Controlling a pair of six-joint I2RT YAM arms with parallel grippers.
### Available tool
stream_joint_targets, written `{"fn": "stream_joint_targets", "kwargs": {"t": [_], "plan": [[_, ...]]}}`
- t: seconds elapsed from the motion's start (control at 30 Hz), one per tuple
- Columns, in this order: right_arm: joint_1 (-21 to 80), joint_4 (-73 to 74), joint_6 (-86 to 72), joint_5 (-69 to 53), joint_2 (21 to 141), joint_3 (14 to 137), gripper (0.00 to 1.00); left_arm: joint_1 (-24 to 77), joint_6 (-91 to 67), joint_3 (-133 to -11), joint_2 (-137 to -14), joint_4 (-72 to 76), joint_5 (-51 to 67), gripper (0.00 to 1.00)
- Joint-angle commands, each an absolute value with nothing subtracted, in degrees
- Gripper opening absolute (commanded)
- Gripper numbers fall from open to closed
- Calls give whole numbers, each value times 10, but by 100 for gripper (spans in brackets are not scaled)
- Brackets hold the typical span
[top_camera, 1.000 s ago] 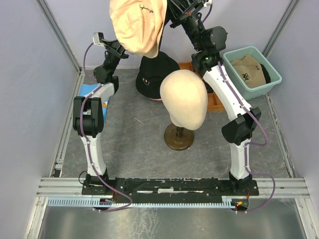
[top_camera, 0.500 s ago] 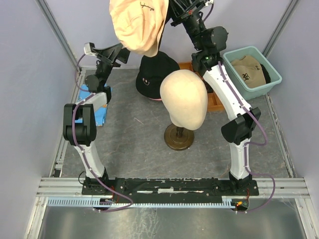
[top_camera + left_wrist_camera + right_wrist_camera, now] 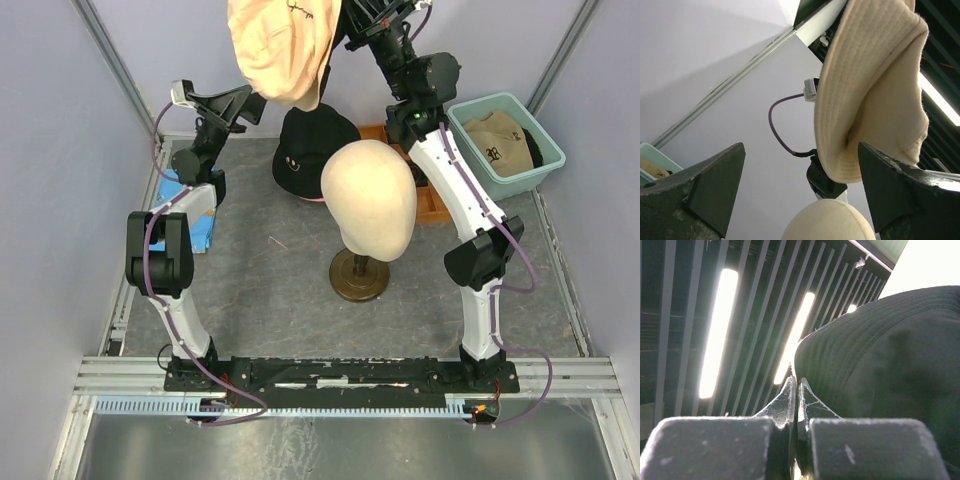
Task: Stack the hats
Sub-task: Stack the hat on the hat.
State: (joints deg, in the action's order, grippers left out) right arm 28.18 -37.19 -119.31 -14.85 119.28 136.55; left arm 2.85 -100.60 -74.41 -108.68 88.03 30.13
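A pale pink-beige bucket hat [image 3: 280, 45] hangs high above the back of the table, and my right gripper [image 3: 352, 22] is shut on its brim. In the right wrist view the pinched fabric [image 3: 880, 365] looks dark against the ceiling lights, beside the shut right gripper [image 3: 797, 382]. My left gripper [image 3: 245, 105] stands open just left of the hanging hat. The hat's brim [image 3: 875, 85] hangs close by its right finger without touching it. A black hat [image 3: 310, 150] lies on the table behind the mannequin head. A tan cap [image 3: 500, 140] sits in the teal tub.
The cream mannequin head [image 3: 368, 200] on its brown stand [image 3: 358, 275] is mid-table, and shows low in the left wrist view [image 3: 827, 222]. The teal tub [image 3: 545, 165] is at the back right beside a brown wooden tray [image 3: 432, 205]. A blue object [image 3: 195, 228] lies by the left wall.
My left arm has folded leftward and turned its open gripper to the right, toward the hanging hat. The hat has shifted slightly right and up with the right gripper.
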Motion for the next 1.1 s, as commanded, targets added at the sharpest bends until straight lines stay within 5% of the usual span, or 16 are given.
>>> {"fn": "stream_joint_targets", "kwargs": {"t": [0.0,0.63,0.73,0.9,1.07], "plan": [[280,-407,-1282,-138,1181,1370,0,39,-977,-772,-1062,991,303,99],[272,-408,-1291,-139,1177,1350,0,89,-988,-886,-1138,992,280,96],[265,-408,-1292,-138,1177,1347,0,89,-988,-879,-1136,992,276,85],[238,-426,-1306,-140,1177,1326,0,78,-986,-861,-1131,992,274,41],[199,-446,-1324,-148,1181,1288,0,58,-987,-849,-1129,992,275,30]]}}
